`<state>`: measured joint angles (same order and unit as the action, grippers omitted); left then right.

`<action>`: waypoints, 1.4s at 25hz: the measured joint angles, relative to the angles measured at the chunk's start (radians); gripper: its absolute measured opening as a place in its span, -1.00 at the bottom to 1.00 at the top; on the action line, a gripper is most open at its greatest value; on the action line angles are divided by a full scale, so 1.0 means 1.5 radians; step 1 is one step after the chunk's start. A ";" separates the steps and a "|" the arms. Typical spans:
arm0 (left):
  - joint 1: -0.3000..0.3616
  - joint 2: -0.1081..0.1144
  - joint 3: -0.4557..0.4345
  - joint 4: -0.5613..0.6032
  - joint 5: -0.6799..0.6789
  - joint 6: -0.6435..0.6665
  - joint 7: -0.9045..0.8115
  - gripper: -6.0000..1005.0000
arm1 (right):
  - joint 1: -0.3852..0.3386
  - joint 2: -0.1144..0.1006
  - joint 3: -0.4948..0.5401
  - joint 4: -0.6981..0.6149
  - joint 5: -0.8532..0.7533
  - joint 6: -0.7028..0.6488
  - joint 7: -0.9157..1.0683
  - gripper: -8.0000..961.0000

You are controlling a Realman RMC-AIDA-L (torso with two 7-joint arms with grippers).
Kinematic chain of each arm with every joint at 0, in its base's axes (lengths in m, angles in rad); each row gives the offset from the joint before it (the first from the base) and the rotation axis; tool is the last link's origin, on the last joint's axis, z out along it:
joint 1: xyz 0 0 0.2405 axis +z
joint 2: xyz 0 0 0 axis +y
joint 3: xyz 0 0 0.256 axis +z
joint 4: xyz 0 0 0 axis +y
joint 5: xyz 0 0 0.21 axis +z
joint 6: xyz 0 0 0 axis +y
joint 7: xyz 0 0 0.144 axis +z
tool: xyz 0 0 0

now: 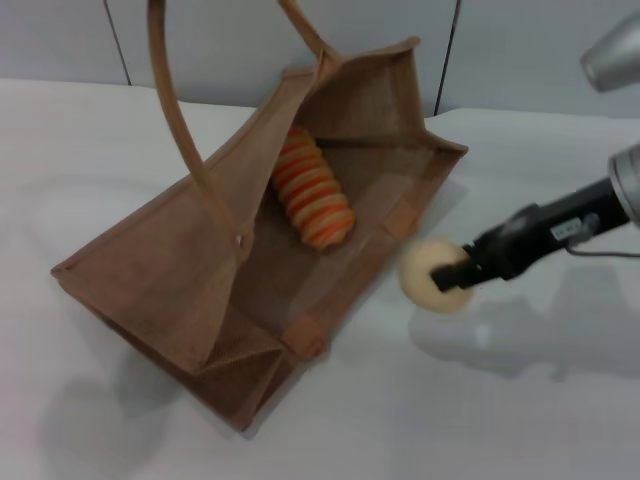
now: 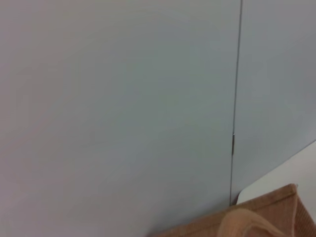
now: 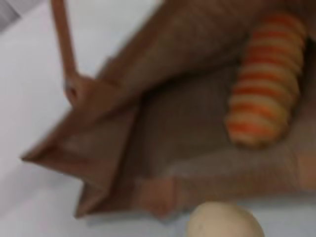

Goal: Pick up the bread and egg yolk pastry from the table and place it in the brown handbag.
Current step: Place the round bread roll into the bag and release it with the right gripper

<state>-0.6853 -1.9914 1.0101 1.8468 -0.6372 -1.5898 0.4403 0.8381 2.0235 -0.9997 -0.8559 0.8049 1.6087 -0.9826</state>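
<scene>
The brown handbag (image 1: 200,270) lies open on the white table (image 1: 90,140), its mouth facing up and right. The orange-striped bread (image 1: 312,188) lies inside it, also in the right wrist view (image 3: 264,81). My right gripper (image 1: 455,277) is shut on the round beige egg yolk pastry (image 1: 432,275) and holds it just right of the bag's near rim, above the table. The pastry shows in the right wrist view (image 3: 224,222) beside the bag's edge (image 3: 163,190). My left gripper is out of view; its wrist view shows only wall and a bag corner (image 2: 266,217).
One strap handle (image 1: 175,120) arches high over the bag's left side. A grey panelled wall (image 1: 300,40) runs behind the table. Bare tabletop lies to the right and front of the bag.
</scene>
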 joint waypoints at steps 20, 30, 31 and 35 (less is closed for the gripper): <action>-0.076 -0.022 0.012 -0.002 -0.081 0.027 0.001 -0.75 | 0.048 0.000 -0.002 0.131 0.085 -0.132 -0.079 -0.06; -0.089 -0.024 0.012 0.001 -0.100 0.040 -0.001 -0.75 | 0.066 -0.002 -0.004 0.173 0.160 -0.150 -0.147 -0.09; -0.090 -0.024 0.012 0.001 -0.100 0.042 -0.001 -0.75 | 0.072 -0.002 -0.004 0.178 0.161 -0.145 -0.152 -0.09; -0.095 -0.023 0.013 0.001 -0.105 0.047 -0.001 -0.75 | 0.097 -0.002 -0.005 0.200 0.162 -0.145 -0.159 -0.10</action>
<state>-0.8273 -2.0261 1.0303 1.8483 -0.7952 -1.5196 0.4390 0.9832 2.0206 -1.0067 -0.5555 1.0474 1.3906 -1.2215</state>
